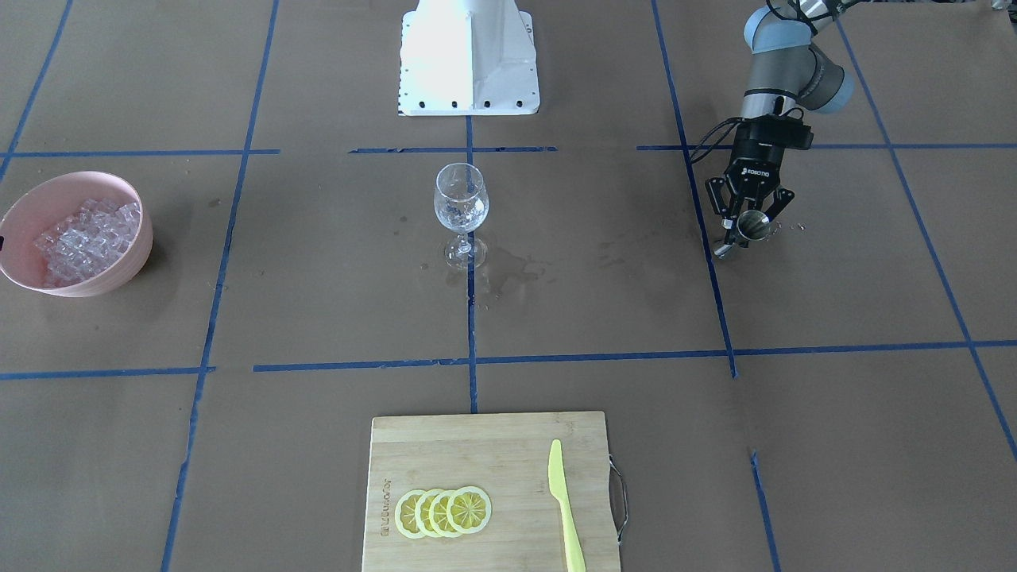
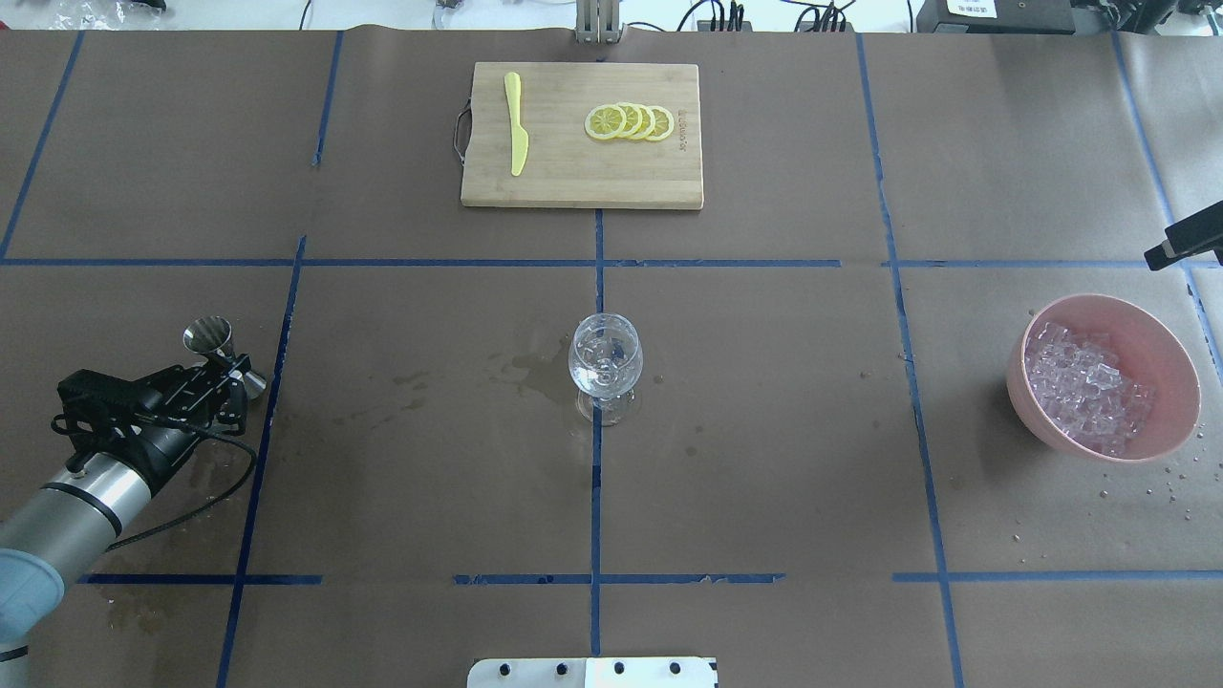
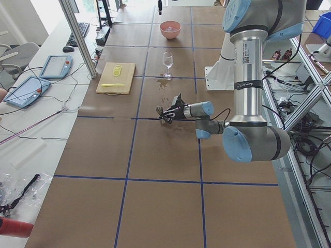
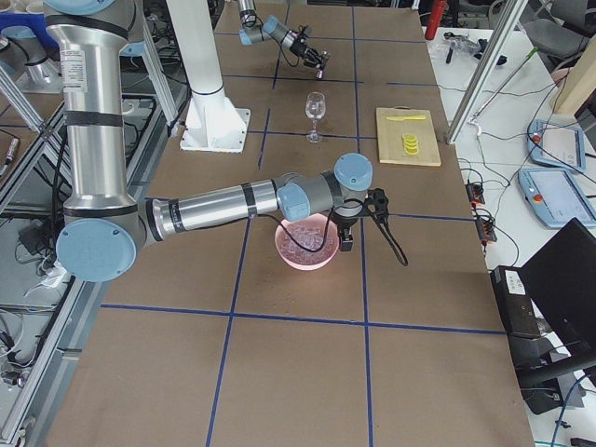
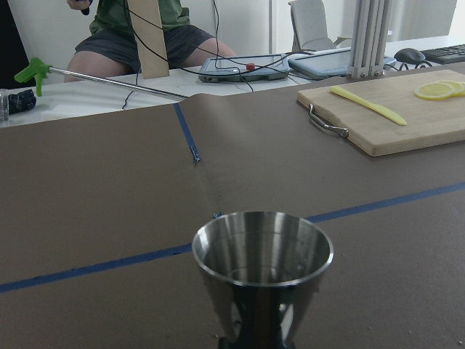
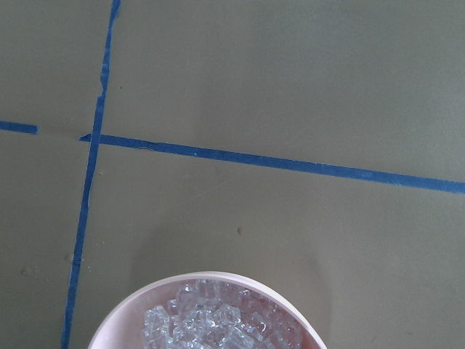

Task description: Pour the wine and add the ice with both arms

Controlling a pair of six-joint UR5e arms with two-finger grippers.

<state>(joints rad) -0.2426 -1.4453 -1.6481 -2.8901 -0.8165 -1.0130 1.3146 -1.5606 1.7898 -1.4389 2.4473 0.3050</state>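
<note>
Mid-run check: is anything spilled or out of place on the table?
Yes, two things. Dark wet patches spread from the foot of the wine glass toward the robot's left. Small clear specks, droplets or ice bits, lie scattered outside the pink bowl. Both vessels stand upright.

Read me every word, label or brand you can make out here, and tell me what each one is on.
"ROBOTIQ": white lettering on the left end effector, which grips the steel jigger.
Burned mark on the cutting board: too blurred to read.
Sticker on the left arm: too small to read.
</note>
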